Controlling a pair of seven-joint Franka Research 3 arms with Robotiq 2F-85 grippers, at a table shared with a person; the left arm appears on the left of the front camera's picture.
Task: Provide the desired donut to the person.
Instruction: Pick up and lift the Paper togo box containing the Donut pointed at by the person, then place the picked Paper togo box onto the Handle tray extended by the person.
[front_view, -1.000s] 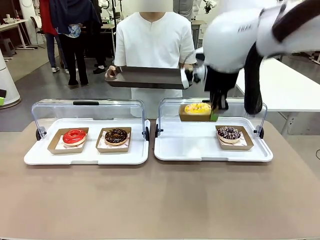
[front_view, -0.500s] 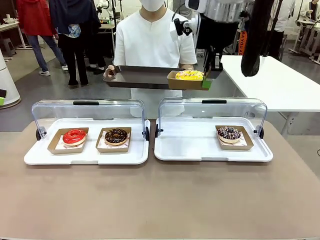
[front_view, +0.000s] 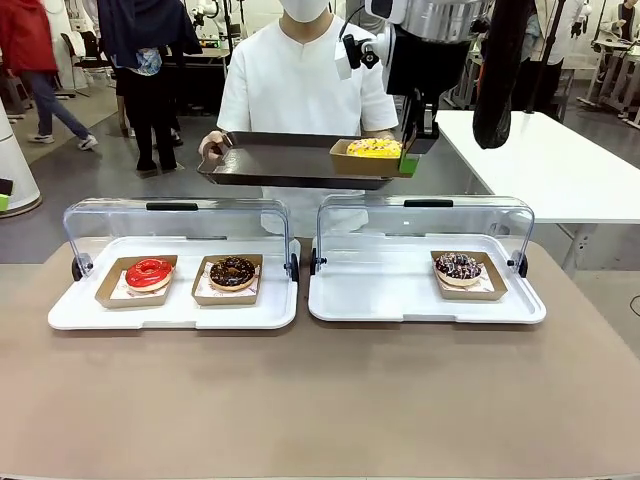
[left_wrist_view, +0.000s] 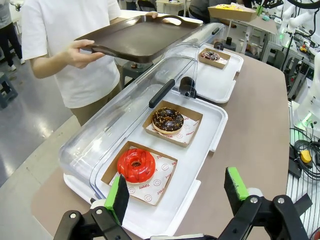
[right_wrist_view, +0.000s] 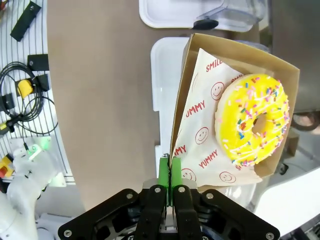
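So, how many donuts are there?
4: red donut and chocolate donut in the left case, sprinkled dark donut in the right case, yellow donut in the box held by the right tool.

Right tool (right_wrist_view: 170, 167) clamped, raised high; left tool (left_wrist_view: 177, 190) spread.

Quick count: four ring donuts. That's one red-glazed donut (front_view: 149, 272), one chocolate donut (front_view: 232, 271), one dark sprinkled donut (front_view: 459, 266) and one yellow sprinkled donut (front_view: 374, 148) up by the one dark rectangular serving tray (front_view: 280, 158). There's a brown cardboard box (front_view: 360, 166) under each, so four, plus two white clear-lidded display cases (front_view: 170, 318) (front_view: 400, 300).
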